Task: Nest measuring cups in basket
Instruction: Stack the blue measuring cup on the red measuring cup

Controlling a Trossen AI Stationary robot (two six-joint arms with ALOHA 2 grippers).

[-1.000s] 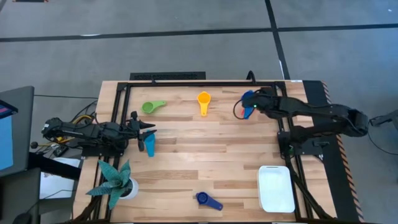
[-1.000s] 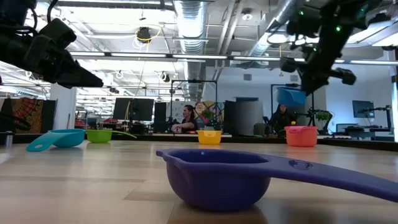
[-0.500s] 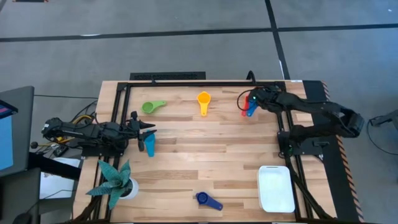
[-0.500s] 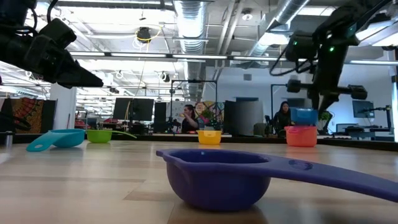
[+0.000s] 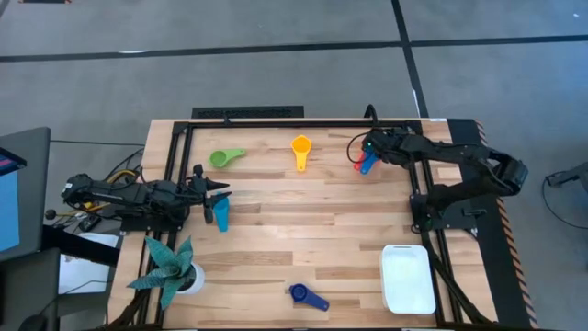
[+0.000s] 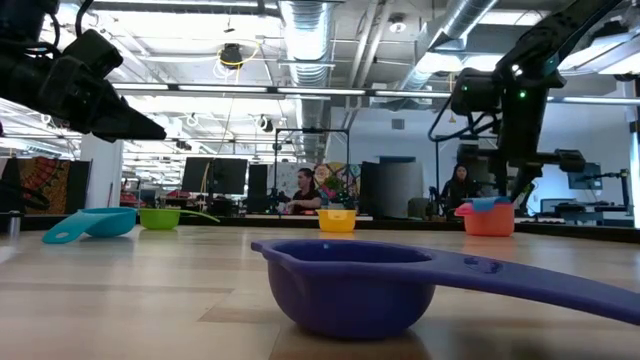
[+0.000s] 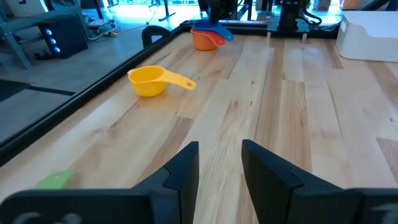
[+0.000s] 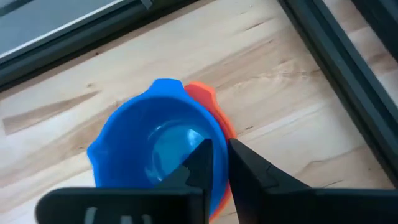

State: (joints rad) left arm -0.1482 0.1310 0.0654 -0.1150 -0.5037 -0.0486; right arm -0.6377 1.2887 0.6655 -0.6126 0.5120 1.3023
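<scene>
My right gripper is near the table's far right corner, part open around the rim of the blue measuring cup. That cup sits inside a red-orange cup. My left gripper is open and hovers above the table near its left edge, just beyond the teal cup. The green cup and the yellow cup rest on their bases near the far edge. The dark blue cup stands by the near edge. The white basket lies at the near right corner. My right gripper has let go of the blue cup's side wall at the rim. One finger is inside the bowl and the other is outside it. The fingers come from above, pointing down. The cup sits upright, nested in the red-orange cup.
A teal spiky plant in a white pot stands at the near left corner. A black frame rail runs along the far edge and down both sides. Bare wood lies across the table's middle.
My right gripper has come down, carrying the blue cup. The cup was lifted clear above the red-orange cup and now sits inside it.
</scene>
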